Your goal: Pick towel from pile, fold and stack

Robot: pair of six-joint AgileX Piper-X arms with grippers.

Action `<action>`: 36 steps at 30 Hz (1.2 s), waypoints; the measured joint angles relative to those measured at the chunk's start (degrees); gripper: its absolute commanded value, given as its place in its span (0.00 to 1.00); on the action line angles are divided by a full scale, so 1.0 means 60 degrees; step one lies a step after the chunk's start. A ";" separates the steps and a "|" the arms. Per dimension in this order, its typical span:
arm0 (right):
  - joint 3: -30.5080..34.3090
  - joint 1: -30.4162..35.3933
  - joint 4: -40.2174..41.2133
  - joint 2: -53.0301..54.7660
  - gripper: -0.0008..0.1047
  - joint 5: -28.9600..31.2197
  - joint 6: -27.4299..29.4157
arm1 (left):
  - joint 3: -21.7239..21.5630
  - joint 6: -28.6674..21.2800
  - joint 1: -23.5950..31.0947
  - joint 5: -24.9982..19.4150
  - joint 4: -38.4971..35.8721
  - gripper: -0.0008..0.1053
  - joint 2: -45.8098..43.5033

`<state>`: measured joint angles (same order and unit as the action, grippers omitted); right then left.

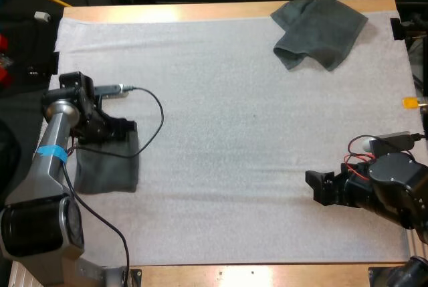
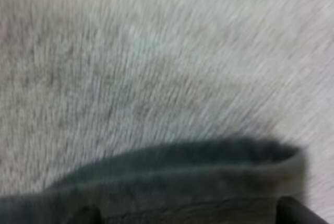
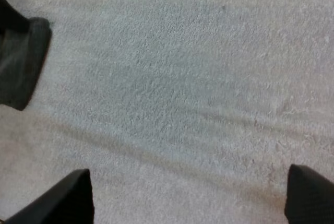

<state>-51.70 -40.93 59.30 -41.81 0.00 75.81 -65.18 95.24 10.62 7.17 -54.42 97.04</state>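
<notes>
A crumpled dark grey-green towel [image 1: 319, 31] lies at the mat's far right corner. A folded towel [image 1: 107, 166] lies flat at the mat's left side. My left gripper [image 1: 126, 130] is low over that towel's far edge. In the left wrist view the towel's rolled edge [image 2: 209, 161] runs between the two fingertips [image 2: 300, 214], which stand wide apart, so the gripper [image 2: 188, 216] is open. My right gripper [image 1: 317, 187] hovers over bare mat at the near right. It is open [image 3: 188, 198] with nothing between its fingers, and the folded towel [image 3: 21, 62] shows far off across the mat.
The white mat [image 1: 234, 133] covers most of the wooden table [image 1: 200, 10], with wide bare room in the middle. A black cable [image 1: 155, 116] loops over the mat beside my left arm. The mat [image 3: 219, 114] wrinkles slightly near my right gripper.
</notes>
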 measured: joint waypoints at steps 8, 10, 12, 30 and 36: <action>0.0000 0.0000 -0.0385 0.0000 0.69 0.0000 0.0000 | -0.0730 0.0022 0.0000 0.0796 -0.0149 0.60 -0.1853; 0.0000 0.0000 -0.0691 0.0000 0.69 0.0000 0.0000 | -0.0728 0.0022 0.0000 0.0874 -0.0148 0.60 -0.2579; 0.0000 0.0000 -0.0997 0.0000 0.69 -0.0032 0.0000 | -0.0728 0.0034 0.0000 0.0910 -0.0148 0.60 -0.3184; 0.0000 0.0909 -0.3873 -0.2600 0.69 -0.1501 0.0307 | -0.0736 0.0393 -0.0021 0.2078 -0.0751 0.60 -0.6463; 0.0000 0.2867 -0.3935 -0.2859 0.69 -0.2112 0.0393 | -0.0736 0.0421 -0.0637 0.2078 -0.0795 0.60 -0.6681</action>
<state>-51.70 -23.73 35.69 -58.96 -12.67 78.17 -69.59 97.76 6.80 19.64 -59.19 56.95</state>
